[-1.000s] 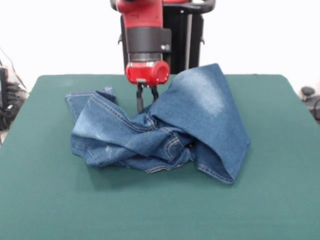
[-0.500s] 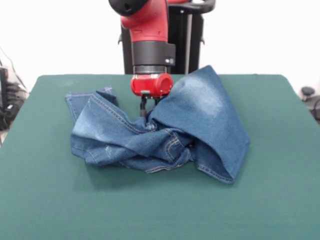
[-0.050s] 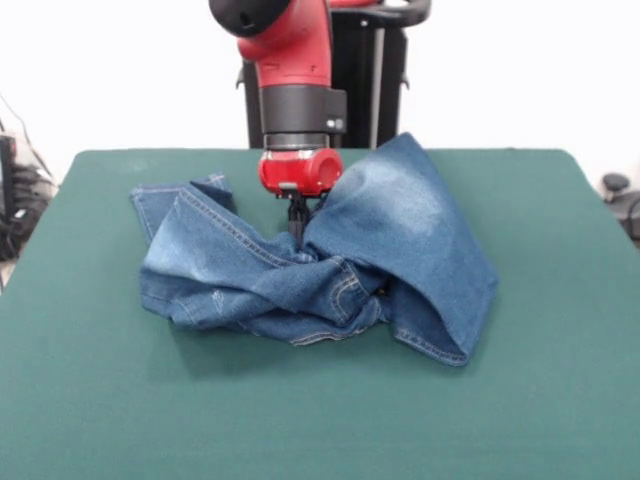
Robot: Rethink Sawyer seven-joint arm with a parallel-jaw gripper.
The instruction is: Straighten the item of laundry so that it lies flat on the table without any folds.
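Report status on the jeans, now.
Gripper shut on jeans at centre fold. Jeans crumpled, bunched on table. Nothing in the way.

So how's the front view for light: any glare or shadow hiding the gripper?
Front view: even, soft light with no glare on the table; the wall behind is blown out white. The jeans cast only a faint shadow along their near edge. The gripper's fingers are dark and partly sunk behind a raised denim fold, so their tips can't be made out.

jeans [image 3: 320, 255] mid-table [image 3: 560, 400], claw [image 3: 297, 225] behind
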